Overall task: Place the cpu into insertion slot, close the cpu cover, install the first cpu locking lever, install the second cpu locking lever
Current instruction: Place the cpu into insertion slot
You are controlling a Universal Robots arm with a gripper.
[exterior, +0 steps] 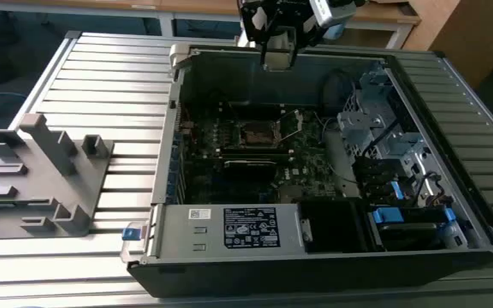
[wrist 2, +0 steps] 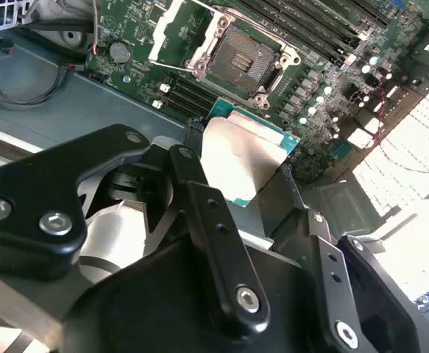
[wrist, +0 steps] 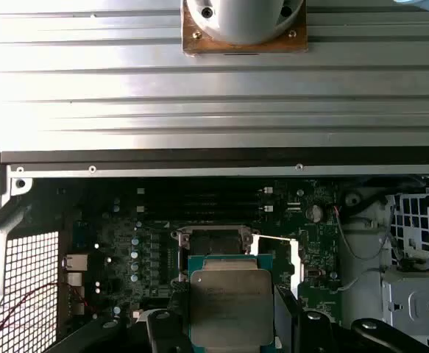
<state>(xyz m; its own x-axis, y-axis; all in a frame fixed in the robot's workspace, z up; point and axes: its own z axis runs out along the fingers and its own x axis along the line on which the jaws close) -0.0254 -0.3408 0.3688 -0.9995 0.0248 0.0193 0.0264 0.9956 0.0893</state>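
Observation:
My gripper (exterior: 278, 59) hangs above the back wall of the open computer case (exterior: 156, 192), well above the motherboard. It is shut on the cpu (wrist 2: 245, 158), a flat square chip with a grey metal top and green rim, also seen between the fingers in the first wrist view (wrist: 230, 300). The insertion slot (wrist 2: 240, 62) lies open and bare on the board below (wrist: 215, 241), near the case's middle (exterior: 257, 135). The cpu cover (wrist 2: 179, 29) stands swung up beside the slot (exterior: 291, 123). A thin locking lever (wrist 2: 171, 66) sticks out next to it.
A grey stepped fixture (exterior: 41, 173) sits on the slatted table at the exterior view's left. Inside the case are the power supply box (exterior: 229, 228), a metal drive cage (exterior: 384, 128) with cables, and memory slots (wrist 2: 324, 29) near the socket.

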